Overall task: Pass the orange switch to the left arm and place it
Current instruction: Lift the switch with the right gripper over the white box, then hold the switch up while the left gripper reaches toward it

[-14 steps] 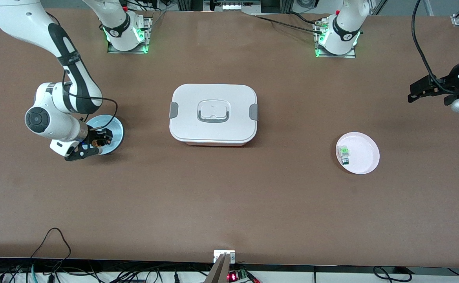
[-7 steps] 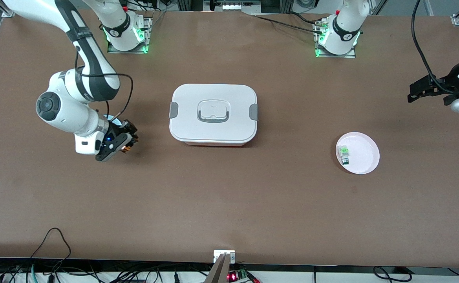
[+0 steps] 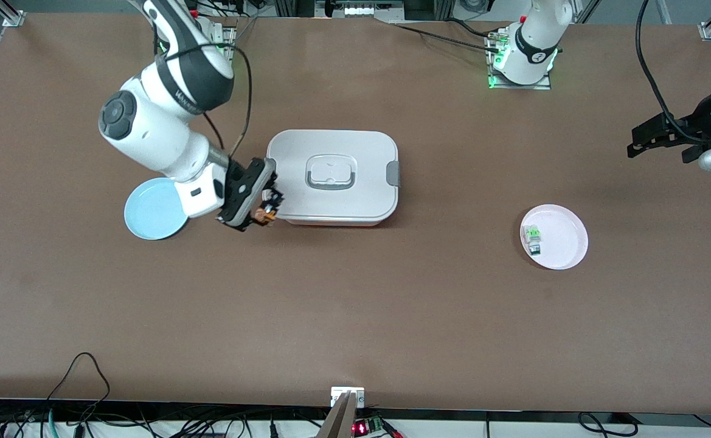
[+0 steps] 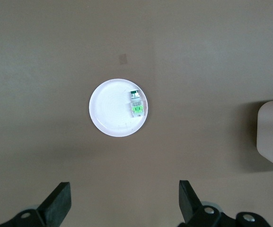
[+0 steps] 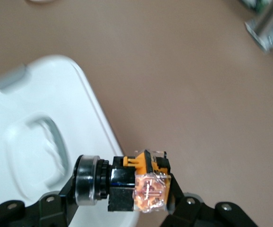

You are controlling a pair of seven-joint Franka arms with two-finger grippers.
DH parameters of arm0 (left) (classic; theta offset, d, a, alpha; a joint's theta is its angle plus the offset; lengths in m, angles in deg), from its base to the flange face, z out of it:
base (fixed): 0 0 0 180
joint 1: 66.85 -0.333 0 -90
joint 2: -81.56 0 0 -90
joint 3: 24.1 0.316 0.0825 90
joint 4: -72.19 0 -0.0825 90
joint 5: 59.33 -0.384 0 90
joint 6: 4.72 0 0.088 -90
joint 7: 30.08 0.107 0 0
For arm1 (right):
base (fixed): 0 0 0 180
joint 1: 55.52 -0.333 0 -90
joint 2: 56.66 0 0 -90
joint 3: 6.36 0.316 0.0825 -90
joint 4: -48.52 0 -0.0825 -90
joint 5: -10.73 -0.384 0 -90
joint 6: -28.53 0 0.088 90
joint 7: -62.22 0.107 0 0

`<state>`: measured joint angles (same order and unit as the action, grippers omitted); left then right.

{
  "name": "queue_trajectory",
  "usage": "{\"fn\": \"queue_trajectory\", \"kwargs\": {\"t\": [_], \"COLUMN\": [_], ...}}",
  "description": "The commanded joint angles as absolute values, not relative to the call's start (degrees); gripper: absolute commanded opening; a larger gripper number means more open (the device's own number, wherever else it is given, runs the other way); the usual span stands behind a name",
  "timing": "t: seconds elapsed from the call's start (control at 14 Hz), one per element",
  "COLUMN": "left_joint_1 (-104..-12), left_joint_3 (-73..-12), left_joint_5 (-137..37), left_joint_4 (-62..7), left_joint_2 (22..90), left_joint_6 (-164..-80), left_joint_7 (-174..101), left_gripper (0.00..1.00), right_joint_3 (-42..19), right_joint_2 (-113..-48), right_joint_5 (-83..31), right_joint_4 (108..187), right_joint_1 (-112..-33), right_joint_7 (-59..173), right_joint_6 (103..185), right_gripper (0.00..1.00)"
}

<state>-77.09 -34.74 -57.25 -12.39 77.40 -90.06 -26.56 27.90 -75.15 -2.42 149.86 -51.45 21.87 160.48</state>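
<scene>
Landmark: the pink plate sat on the brown table toward the left arm's end.
On it: a green-and-white switch lay at its rim.
Blue plate: well apart from it, toward the right arm's end.

I read the table as matt brown board. Box: smooth white plastic, satin, grey latches. Switch: glossy black plastic, clear orange end. Both plates look smooth plastic. Arm shells glossy white.
</scene>
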Motion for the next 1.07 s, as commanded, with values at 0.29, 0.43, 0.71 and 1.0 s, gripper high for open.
{"fn": "queue_trajectory", "kwargs": {"t": [0.29,0.43,0.71,1.0], "left_joint_1": [-76.60,-76.43,-77.21,-79.59], "left_joint_3": [-35.70,-36.06,-35.44,-34.74], "left_joint_5": [-47.83,-44.23,-35.38,-11.66], "left_joint_4": [-15.60,-15.61,-15.88,-17.54], "left_joint_2": [75.32,74.97,71.37,69.08], "left_joint_6": [-90.15,-89.98,-83.67,-80.15], "left_joint_7": [-26.57,-26.57,-25.96,-26.74], "left_gripper": [1.00,1.00,1.00,1.00], "right_joint_3": [32.05,31.96,31.69,31.61], "right_joint_2": [-77.14,-77.23,-77.23,-77.32], "right_joint_5": [-8.17,-8.00,-7.64,-7.73], "right_joint_4": [140.81,140.46,138.17,138.17], "right_joint_1": [-62.61,-67.54,-72.74,-75.64], "right_joint_7": [28.70,34.68,41.29,41.57], "right_joint_6": [176.49,183.71,191.02,197.45], "right_gripper": [0.00,0.00,0.00,0.00]}}
